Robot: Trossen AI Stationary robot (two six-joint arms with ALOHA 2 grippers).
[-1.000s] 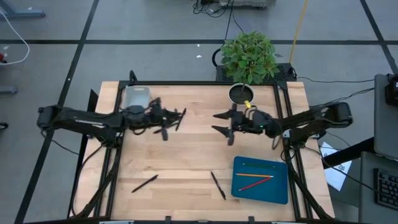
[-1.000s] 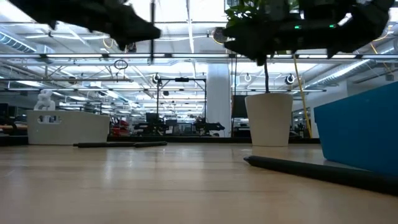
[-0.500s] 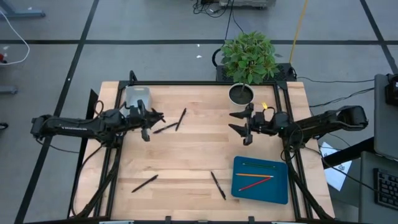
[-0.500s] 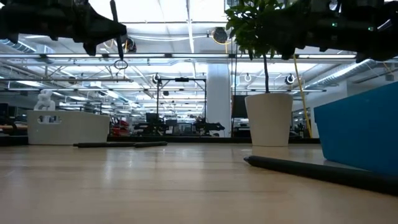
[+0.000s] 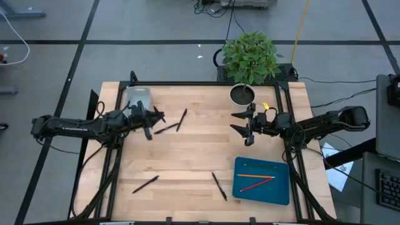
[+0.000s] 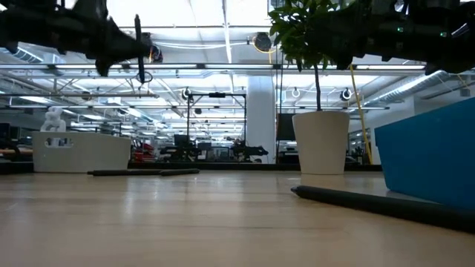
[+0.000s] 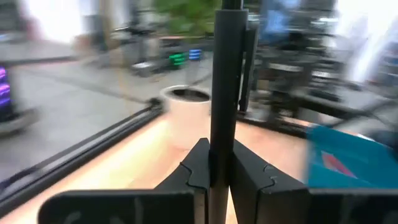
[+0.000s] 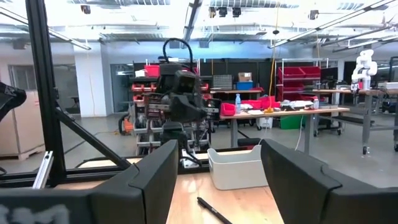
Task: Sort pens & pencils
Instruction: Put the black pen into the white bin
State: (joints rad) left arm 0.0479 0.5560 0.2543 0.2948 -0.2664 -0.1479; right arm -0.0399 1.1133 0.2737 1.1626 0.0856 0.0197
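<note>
A black pen (image 7: pixel 222 93) stands upright in my left gripper (image 5: pixel 150 124), which is shut on it above the table's left part; the low view shows that pen (image 6: pixel 138 48) high off the wood. Two more pens (image 5: pixel 166 129) (image 5: pixel 182 119) lie just right of that gripper, and two others (image 5: pixel 145 184) (image 5: pixel 219 185) lie near the front edge. Thin coloured pencils (image 5: pixel 257 181) lie in the blue tray (image 5: pixel 280 192) at the front right. My right gripper (image 5: pixel 242 125) hangs open over the table's right part, holding nothing. My left gripper pinches the pen's lower barrel (image 7: pixel 219 163) between its two fingers (image 7: pixel 198 167), which reach out level from the table's left side and lie across the pen. The pen stands upright, clip (image 7: pixel 249 62) toward its upper end, lifted clear of the table.
A white container (image 5: pixel 139 97) stands at the back left, close to my left gripper. A potted plant (image 5: pixel 244 94) stands at the back, near my right gripper. The wood between the arms is bare apart from the loose pens.
Both arms have drawn back from the table's middle: my left gripper toward the left edge and a little down, keeping the pen upright in its hold, and my right gripper toward the right edge. Only the right arm has stood still for the last half second.
</note>
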